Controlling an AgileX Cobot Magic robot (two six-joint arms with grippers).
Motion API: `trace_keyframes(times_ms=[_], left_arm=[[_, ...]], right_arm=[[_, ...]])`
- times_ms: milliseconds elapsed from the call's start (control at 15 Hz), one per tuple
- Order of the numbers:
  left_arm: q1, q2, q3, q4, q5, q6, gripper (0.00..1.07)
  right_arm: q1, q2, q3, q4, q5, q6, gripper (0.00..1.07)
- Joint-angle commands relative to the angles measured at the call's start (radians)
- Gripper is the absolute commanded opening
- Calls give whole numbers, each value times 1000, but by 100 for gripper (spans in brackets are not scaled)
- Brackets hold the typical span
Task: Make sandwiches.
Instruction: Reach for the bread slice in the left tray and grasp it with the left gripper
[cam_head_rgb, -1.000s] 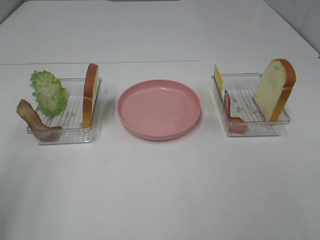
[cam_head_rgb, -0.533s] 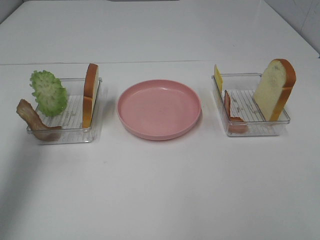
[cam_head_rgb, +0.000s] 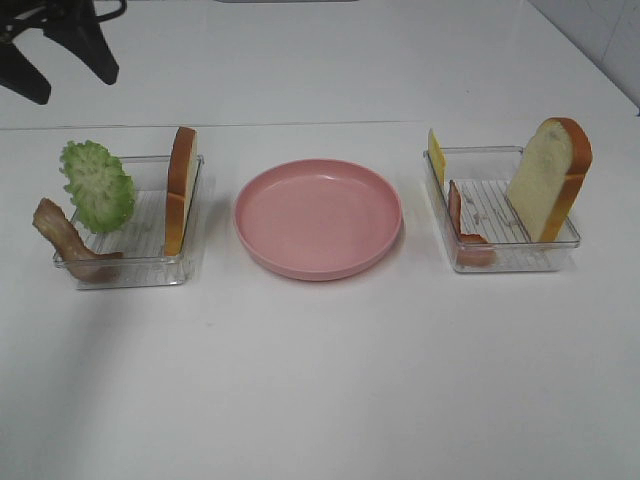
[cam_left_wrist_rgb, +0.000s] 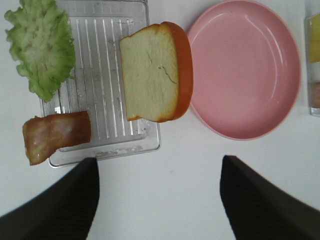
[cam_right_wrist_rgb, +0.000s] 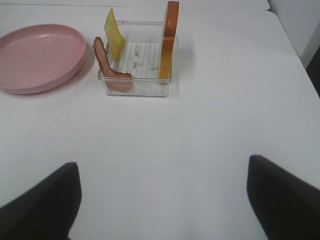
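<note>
The sandwich parts stand in two clear trays either side of a pink plate (cam_head_rgb: 318, 217). The left tray (cam_head_rgb: 140, 262) holds a bread slice (cam_head_rgb: 181, 190) on edge, a green lettuce leaf (cam_head_rgb: 97, 186) and a bacon strip (cam_head_rgb: 68, 243). The right tray (cam_head_rgb: 510, 258) holds another bread slice (cam_head_rgb: 548, 178), a yellow cheese square (cam_head_rgb: 436, 156) and a bacon strip (cam_head_rgb: 462, 228). My left gripper (cam_head_rgb: 65, 68) hangs open above the table behind the left tray, holding nothing. In the right wrist view my right gripper (cam_right_wrist_rgb: 160, 200) is open and empty, well short of its tray (cam_right_wrist_rgb: 135, 86).
The left wrist view looks down on the left bread slice (cam_left_wrist_rgb: 155, 72), lettuce (cam_left_wrist_rgb: 42, 45), bacon (cam_left_wrist_rgb: 55, 137) and the plate (cam_left_wrist_rgb: 245, 70). A seam runs across the white table behind the trays. The table's right edge (cam_right_wrist_rgb: 300, 55) lies past the right tray.
My left gripper has come into the exterior view at the top left corner. The food, trays and plate have not moved.
</note>
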Motion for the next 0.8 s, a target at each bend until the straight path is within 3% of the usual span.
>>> trace_keyframes(times_ms=[67, 333, 800], left_arm=[[-86, 143, -179, 164, 123, -114, 66], [-157, 310, -344, 200, 169, -136, 66], [-205, 457, -405, 243, 152, -166, 66]], right_arm=[[-7, -18, 1, -2, -9, -12, 85], [-7, -18, 1, -2, -9, -12, 85], [-7, -17, 1, -2, -9, -13, 85]])
